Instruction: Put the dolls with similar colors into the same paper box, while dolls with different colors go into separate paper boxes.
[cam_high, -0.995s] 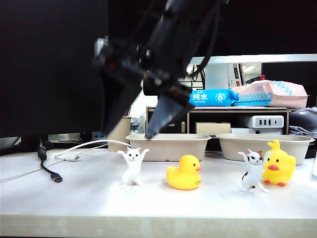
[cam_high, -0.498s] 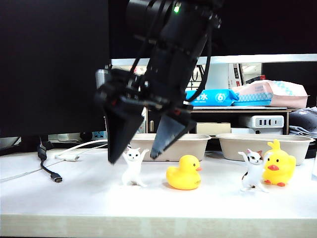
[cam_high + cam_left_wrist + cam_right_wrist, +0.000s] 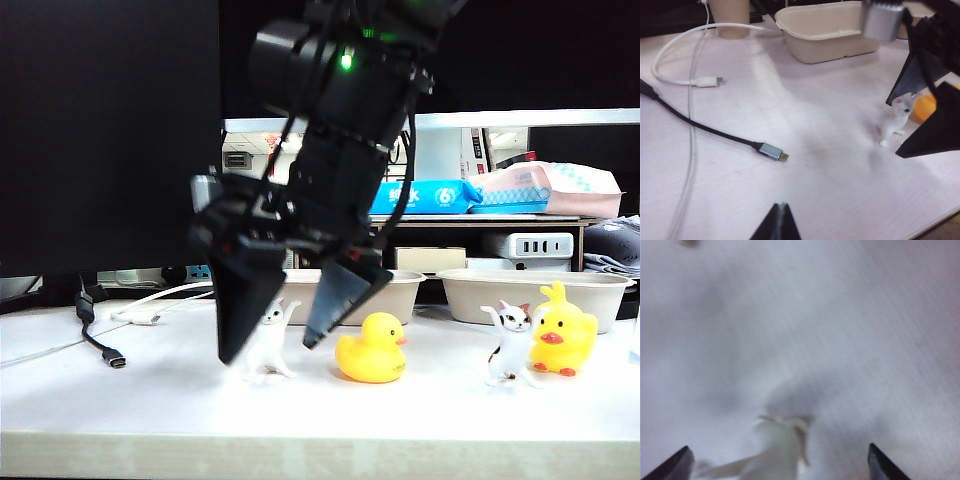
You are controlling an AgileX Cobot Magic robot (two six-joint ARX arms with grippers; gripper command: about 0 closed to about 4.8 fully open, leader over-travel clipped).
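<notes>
The right gripper (image 3: 275, 335) hangs over the white cat (image 3: 268, 340), its 2 black fingers spread wide and empty, 1 on each side of the figurine. In the exterior view the left finger covers part of the cat's raised arm; whether it touches I cannot tell. The cat stands upright on the table (image 3: 150, 400), so its long axis runs vertically, in line with the fingers, and its head sits between the tips in the right wrist view (image 3: 775, 450). The grip, I judge, turns on this: the cat lies just below and between the fingers, so a short drop and a squeeze should take it.

The left gripper (image 3: 779, 220) rests well apart, near the cables, fingertips together and empty.

2 boxes (image 3: 350, 290) stand behind, empty as far as shows. The duck (image 3: 371, 349) sits just beside the cat; the calico cat (image 3: 510, 342) and a second duck (image 3: 560, 335) stand at the right.
</notes>
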